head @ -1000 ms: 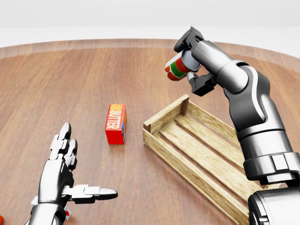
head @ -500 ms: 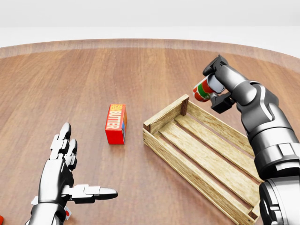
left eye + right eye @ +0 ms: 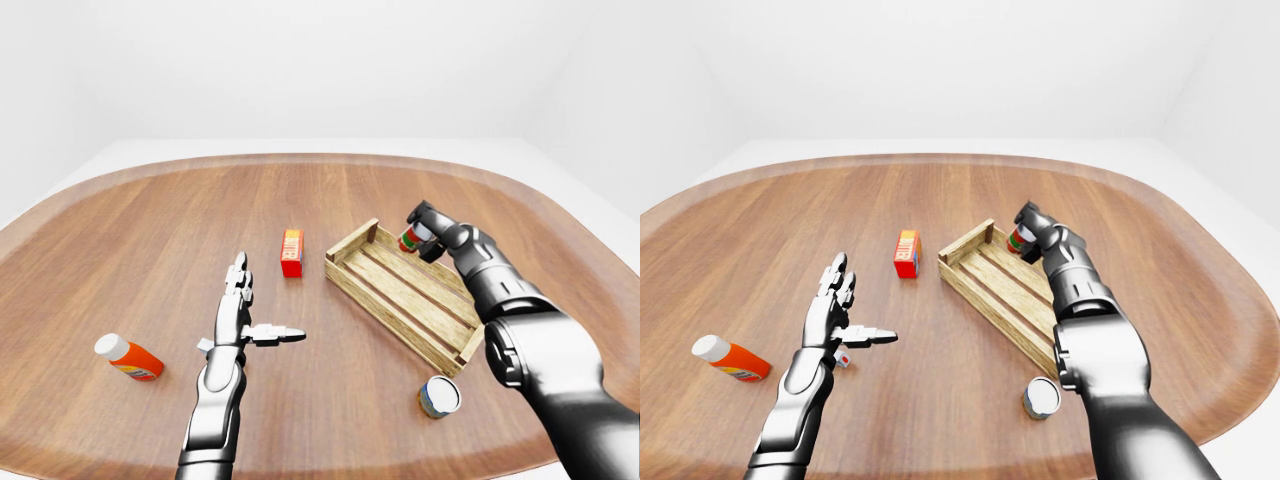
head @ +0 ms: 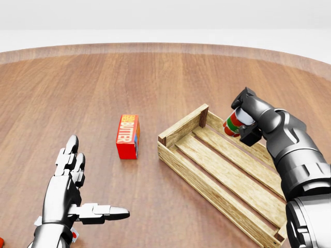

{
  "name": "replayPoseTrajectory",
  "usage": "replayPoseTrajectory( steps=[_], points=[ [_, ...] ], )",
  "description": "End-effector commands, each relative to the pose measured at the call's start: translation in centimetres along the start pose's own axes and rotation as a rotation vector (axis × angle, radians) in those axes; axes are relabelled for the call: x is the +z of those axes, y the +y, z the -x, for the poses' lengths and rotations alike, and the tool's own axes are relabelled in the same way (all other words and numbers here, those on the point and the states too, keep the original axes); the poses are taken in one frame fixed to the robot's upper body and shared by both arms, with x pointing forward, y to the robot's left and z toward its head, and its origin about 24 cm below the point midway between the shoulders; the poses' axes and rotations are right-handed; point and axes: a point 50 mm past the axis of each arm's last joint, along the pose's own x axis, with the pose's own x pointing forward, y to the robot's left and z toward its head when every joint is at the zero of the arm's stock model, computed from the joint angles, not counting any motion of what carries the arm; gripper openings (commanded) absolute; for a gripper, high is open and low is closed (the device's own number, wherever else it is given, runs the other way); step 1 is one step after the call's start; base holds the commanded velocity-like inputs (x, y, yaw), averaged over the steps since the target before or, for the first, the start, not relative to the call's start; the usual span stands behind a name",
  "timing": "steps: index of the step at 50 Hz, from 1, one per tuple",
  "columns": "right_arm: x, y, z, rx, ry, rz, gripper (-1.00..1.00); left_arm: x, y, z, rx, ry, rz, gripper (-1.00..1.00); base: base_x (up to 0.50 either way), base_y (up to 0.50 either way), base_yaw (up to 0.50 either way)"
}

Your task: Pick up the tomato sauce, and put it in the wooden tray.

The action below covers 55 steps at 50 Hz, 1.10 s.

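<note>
Right hand (image 4: 247,118) grips the tomato sauce can (image 4: 234,123) over the wooden tray (image 4: 222,170), at its 1 o'clock rim. Left hand (image 4: 70,194) open, empty. Risk: released here, the can may strike the rim and roll out.

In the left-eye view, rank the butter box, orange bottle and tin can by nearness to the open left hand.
1. Butter box, above and right of the left hand.
2. Orange bottle, lying left of it.
3. Tin can, far right, beside the wooden tray.
</note>
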Motion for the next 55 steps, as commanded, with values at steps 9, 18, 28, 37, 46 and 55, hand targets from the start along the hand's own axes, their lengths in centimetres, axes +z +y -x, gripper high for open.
replayPoseTrajectory(
  steps=[9, 18, 28, 37, 46, 55],
  points=[
    [-2.6, 2.1, -0.2, 0.071, 0.095, 0.089, -1.0, 0.0, -0.1, 0.0, 0.0, 0.0, -0.001, 1.0, 0.0, 0.0, 0.0],
    [-3.8, 3.0, -0.2, 0.097, 0.131, 0.127, -1.0, -0.1, 0.0, -0.1, 0.0, 0.001, -0.001, 1.0, 0.0, 0.0, 0.0],
    [-4.8, 3.6, -0.1, 0.148, 0.17, 0.172, -1.0, -0.1, 0.0, -0.1, -0.001, 0.0, -0.002, 1.0, 0.0, 0.0, 0.0],
    [-5.5, 4.3, 0.0, 0.211, 0.2, 0.209, -1.0, -0.1, 0.0, -0.1, -0.002, 0.001, -0.002, 1.0, 0.0, 0.0, 0.0],
    [-5.6, 4.6, 0.1, 0.231, 0.21, 0.233, -1.0, 0.0, -0.1, 0.0, -0.002, 0.001, -0.001, 1.0, 0.0, 0.0, 0.0],
    [-6.0, 5.3, 0.0, 0.212, 0.212, 0.232, -1.0, 0.0, -0.1, 0.1, -0.002, 0.001, -0.001, 1.0, 0.0, 0.0, 0.0]
  ],
)
